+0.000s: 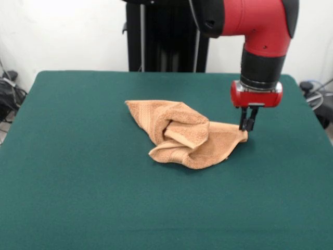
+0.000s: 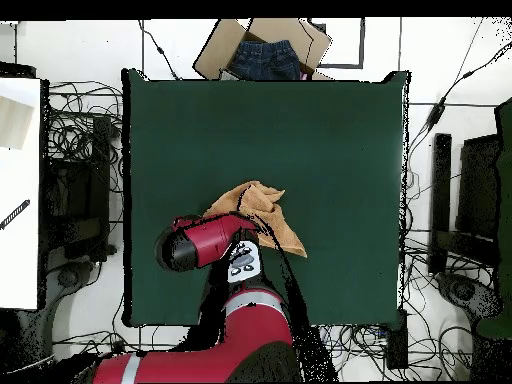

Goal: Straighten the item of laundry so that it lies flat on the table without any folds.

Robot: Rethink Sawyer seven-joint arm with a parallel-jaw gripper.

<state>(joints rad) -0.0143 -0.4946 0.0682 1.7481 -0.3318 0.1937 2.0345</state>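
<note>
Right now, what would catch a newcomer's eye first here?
The crumpled orange-tan towel, bunched in folds near the middle of the dark green table. Next, the red arm coming down at the towel's corner, its gripper at the cloth's edge, fingers close together.

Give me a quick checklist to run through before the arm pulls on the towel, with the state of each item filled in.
1. Towel still crumpled with folds: yes, so flatness is not ok.
2. Tool at a towel corner: ok, its tips sit at the corner's edge.
3. Corner actually pinched: cannot tell.
4. Bare table beyond that corner for spreading: ok.
5. Towel fully on the table: ok.
6. Overhead view of the grasp point: not ok, the arm covers it.
</note>
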